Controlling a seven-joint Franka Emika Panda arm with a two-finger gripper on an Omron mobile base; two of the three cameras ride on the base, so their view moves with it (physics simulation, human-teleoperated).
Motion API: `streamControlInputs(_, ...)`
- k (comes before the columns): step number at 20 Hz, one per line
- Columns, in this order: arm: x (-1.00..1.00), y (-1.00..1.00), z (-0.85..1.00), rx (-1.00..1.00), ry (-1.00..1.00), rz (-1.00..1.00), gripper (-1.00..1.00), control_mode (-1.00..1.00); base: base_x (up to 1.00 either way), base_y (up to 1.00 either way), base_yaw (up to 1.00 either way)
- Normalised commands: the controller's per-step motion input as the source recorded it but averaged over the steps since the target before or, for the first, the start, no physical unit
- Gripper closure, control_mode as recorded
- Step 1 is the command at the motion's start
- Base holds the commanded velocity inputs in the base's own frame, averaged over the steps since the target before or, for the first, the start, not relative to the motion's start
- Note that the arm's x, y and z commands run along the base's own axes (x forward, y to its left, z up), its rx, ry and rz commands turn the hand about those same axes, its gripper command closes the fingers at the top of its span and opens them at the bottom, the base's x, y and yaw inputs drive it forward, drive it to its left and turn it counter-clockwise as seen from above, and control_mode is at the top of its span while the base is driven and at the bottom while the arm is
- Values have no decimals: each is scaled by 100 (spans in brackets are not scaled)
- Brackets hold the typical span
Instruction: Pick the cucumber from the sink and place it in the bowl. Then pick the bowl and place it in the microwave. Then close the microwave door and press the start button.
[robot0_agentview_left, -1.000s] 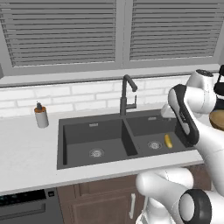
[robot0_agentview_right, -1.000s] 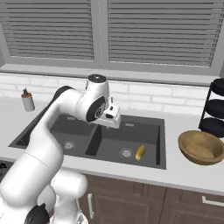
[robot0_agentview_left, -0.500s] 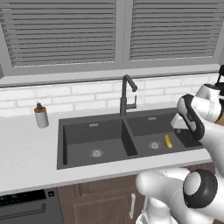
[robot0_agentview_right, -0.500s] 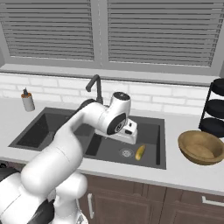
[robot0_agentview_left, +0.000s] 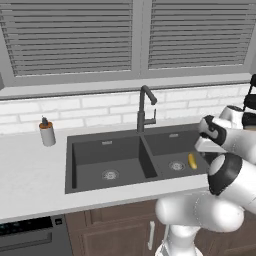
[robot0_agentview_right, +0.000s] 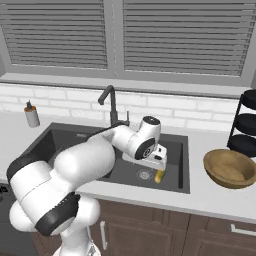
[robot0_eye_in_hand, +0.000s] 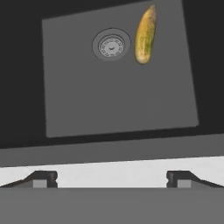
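Observation:
The yellow-green cucumber lies on the floor of the right basin of the dark sink, just right of the round drain. It also appears as the cucumber and cucumber in the base views. My gripper hangs open over the right basin, above and short of the cucumber, with nothing between its fingertips. The hand points down into the basin. The wooden bowl rests empty on the counter to the right of the sink. The microwave and its door are out of view.
A tall dark faucet rises behind the sink divider, close to the arm. A soap dispenser stands on the counter at the left. A black tiered rack stands behind the bowl. White counter surrounds the sink.
The arm has swung right from over the sink divider to over the right basin and dropped lower. The gripper stayed open. Cucumber and bowl have not moved.

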Motion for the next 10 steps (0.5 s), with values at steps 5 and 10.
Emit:
streamControlInputs(5,51,-8,-39,0,4,0,-100,-100,0,0,0)
streamControlInputs(10,52,-6,-40,0,4,0,-100,-100,0,0,0)
